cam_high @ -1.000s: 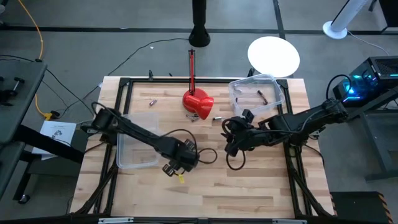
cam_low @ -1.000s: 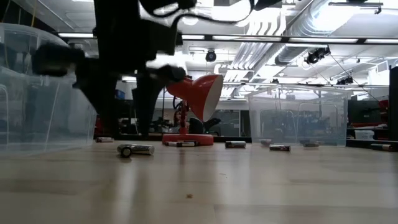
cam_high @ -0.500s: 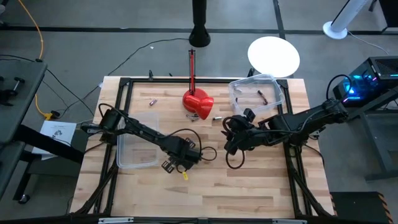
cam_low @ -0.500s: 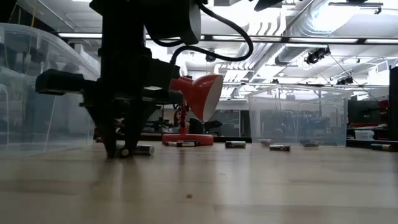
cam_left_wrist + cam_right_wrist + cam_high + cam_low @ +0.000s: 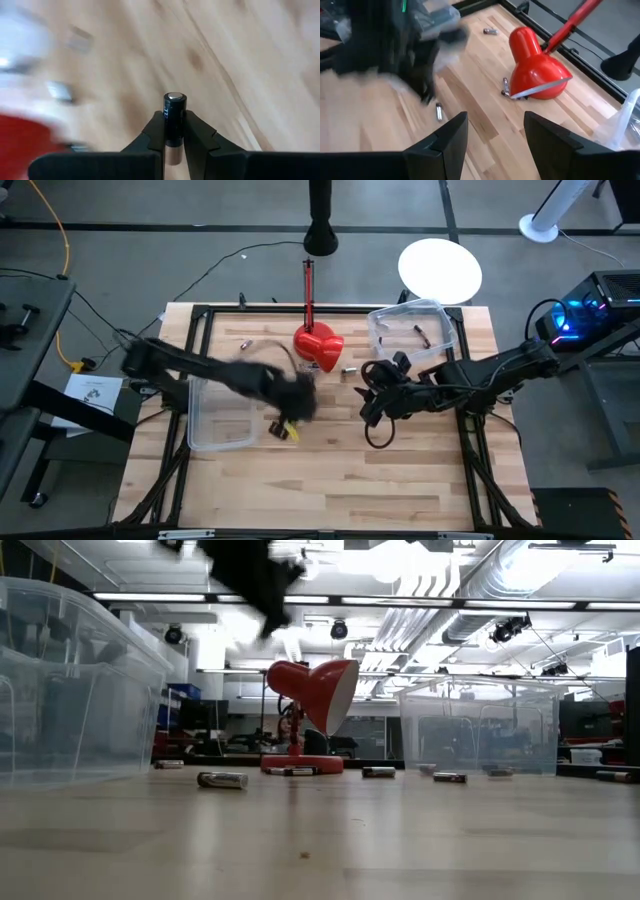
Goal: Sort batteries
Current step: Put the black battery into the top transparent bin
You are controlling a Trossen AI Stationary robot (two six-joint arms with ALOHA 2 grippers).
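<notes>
My left gripper [image 5: 174,122] is shut on a small dark battery [image 5: 174,102] and hangs blurred above the table's middle [image 5: 290,405], high in the low view [image 5: 250,575]. One battery [image 5: 222,780] lies on its side on the wood below it. More batteries lie near the red lamp [image 5: 318,345], such as one [image 5: 350,368] to its right and one [image 5: 246,343] to its left. My right gripper [image 5: 495,140] stands open over the table right of centre [image 5: 375,405], with nothing between its fingers. My left gripper pinches the dark battery's round sides [image 5: 174,130] between its two fingers. The battery lies across the fingers, its silvery end cap [image 5: 174,96] sticking out toward the camera. It is lifted clear of the table.
A clear bin [image 5: 220,420] stands on the table's left and another clear bin [image 5: 412,330], with batteries in it, at the far right. The red lamp stands near the far middle. Black cables loop near both grippers.
My left gripper came down onto a pair of batteries on the wood, shut on one, then rose fast and swung toward the far edge with it. The other battery stayed lying where it was.
</notes>
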